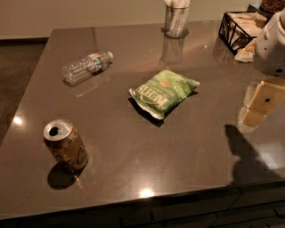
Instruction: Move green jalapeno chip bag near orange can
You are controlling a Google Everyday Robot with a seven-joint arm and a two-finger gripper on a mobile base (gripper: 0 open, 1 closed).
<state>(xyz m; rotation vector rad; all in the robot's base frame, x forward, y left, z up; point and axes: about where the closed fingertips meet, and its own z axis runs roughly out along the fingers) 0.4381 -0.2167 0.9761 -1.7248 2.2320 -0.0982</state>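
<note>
Camera view, glossy grey-brown table (187, 147), green jalapeno chip bag (164, 92) centre, orange can (66, 144) front-left, gripper (260, 103) right edge, state unclear

My tool (262, 101) hung at the right edge, over the glossy dark grey-brown stone surface (133, 147). A clear plastic water bottle with a white cap (87, 67) lay on its side toward the far left of that surface, cap pointing right. At the far edge stood a tall shiny cylindrical cup (176, 20) holding something white, with its reflection just in front of it. In the far right corner sat a black wire basket (234, 27) with pale packets inside. Behind it all I saw a plain cream wall (89, 13).
</note>
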